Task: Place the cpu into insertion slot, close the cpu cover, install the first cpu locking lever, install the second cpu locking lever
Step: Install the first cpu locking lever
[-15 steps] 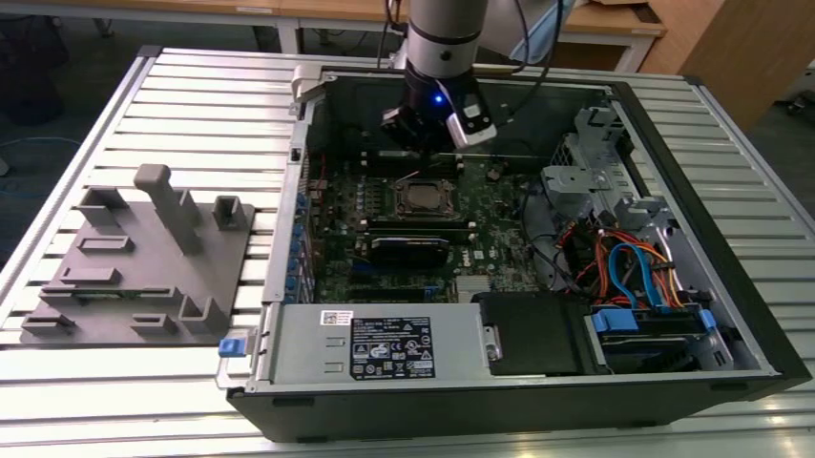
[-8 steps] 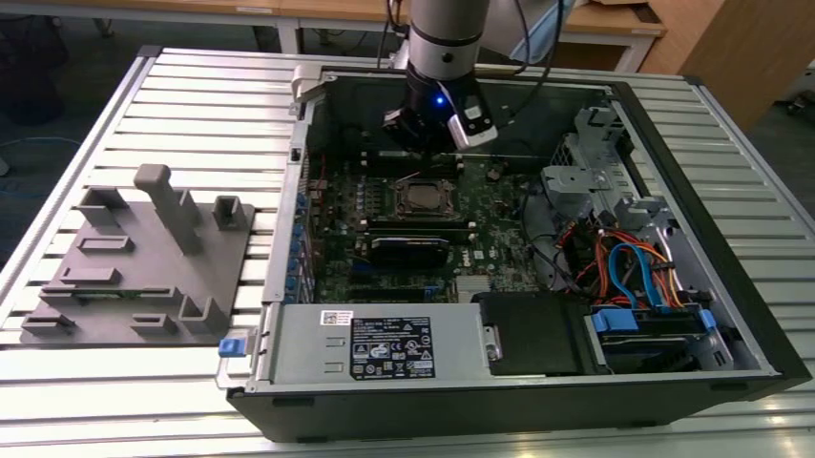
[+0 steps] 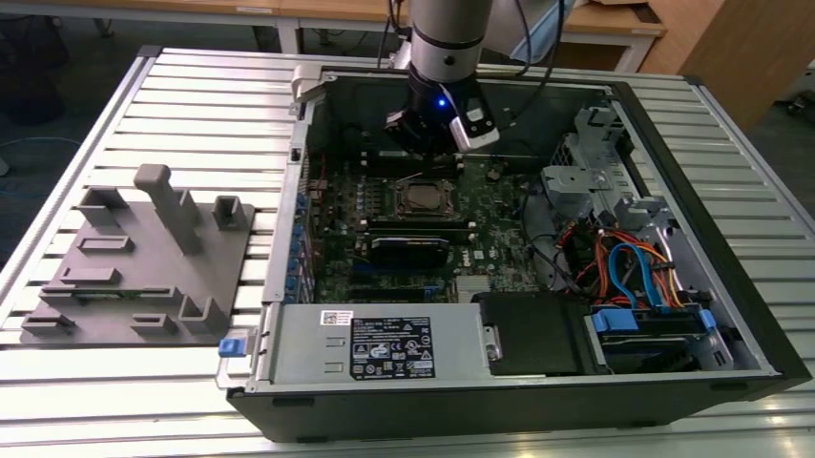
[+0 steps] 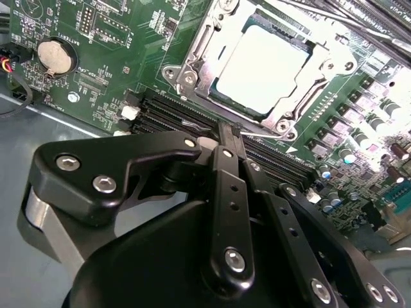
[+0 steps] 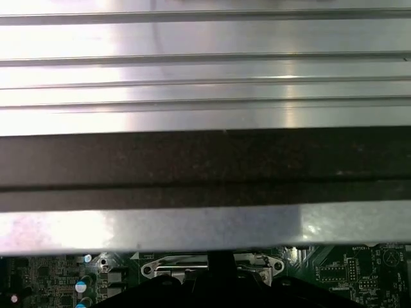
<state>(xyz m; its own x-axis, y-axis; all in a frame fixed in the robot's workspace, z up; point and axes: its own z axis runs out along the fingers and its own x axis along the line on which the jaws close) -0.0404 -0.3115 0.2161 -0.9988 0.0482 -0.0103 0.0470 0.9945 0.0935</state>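
A ribbed metal bench (image 3: 191,95) carries an open computer case (image 3: 713,315) lying on its side, and a grey moulded fixture (image 3: 140,258) sits on the bench beside the case, on the exterior view's left; wooden furniture stands behind. Inside the case the green circuit board (image 3: 382,239) is crowded; a grey power-supply box (image 3: 382,343) lies along the case's near wall, and a bundle of blue and orange cables (image 3: 637,272) fills the drive bay on the exterior view's right. The insertion slot (image 4: 263,64) sits near the board's middle; the cpu (image 4: 260,67) lies flat in it, its pale metal top showing through the window of the cpu cover (image 4: 212,38), which lies down over it. Long black memory slots (image 4: 173,112) run just beside the slot. The claw (image 4: 225,138) hangs just beside the slot, over the memory slots, its fingertips clenched together, with a thin wire lever (image 4: 257,133) next to them.
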